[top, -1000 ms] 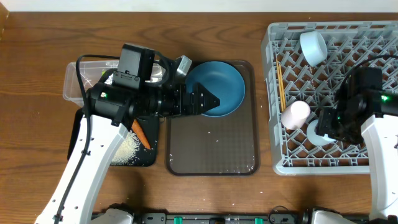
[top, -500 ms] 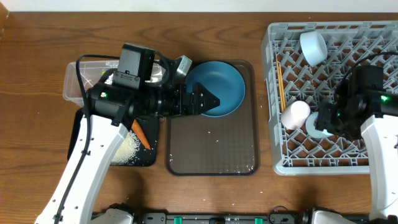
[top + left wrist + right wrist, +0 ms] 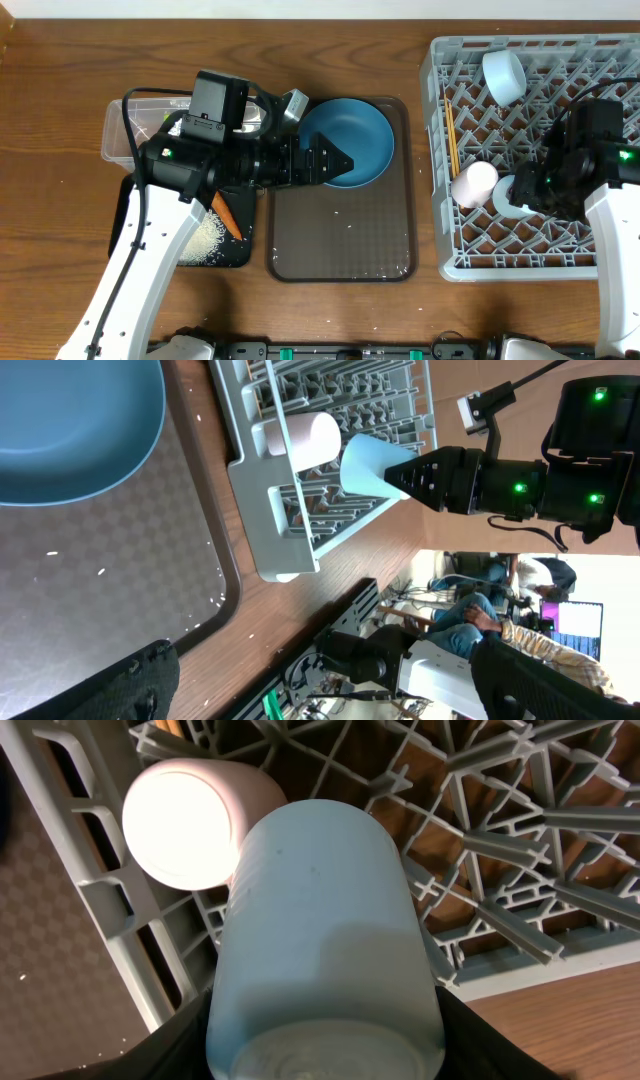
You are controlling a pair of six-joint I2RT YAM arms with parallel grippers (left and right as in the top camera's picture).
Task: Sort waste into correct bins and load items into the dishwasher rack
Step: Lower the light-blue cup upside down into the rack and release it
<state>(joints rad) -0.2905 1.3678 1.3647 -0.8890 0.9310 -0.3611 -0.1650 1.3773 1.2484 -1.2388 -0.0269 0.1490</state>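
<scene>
Right tool point(image 3: 322, 1055) closed about the light blue cup point(image 3: 320, 920), dark fingers pressed to either side near its base; cup held upside down, low over the near-left part of the dishwasher rack point(image 3: 500, 268), just beside the pale pink cup point(image 3: 474, 184) lying there; whether it touches the pegs, cannot tell. Left tool point(image 3: 336, 163) spread wide, nothing in it, hovering at the left rim of the blue plate point(image 3: 355, 135), which sits at the far end of the brown tray point(image 3: 340, 250). In the rack already: small white-and-blue bowl point(image 3: 503, 76) at the far side; wooden chopsticks point(image 3: 450, 135) along the left wall. Carrot point(image 3: 226, 215) and rice grains point(image 3: 200, 240) lie in the black tub point(image 3: 243, 258); clear tub point(image 3: 115, 135) behind it on the tabletop point(image 3: 60, 80).

Step in hand, as I read it: racking the blue cup. Next move calls for seating it between pegs clear of the pink cup, then letting go; the plate looks to be the one item left outside, and a flat plate on a flat tray will want a grip at the rim.
</scene>
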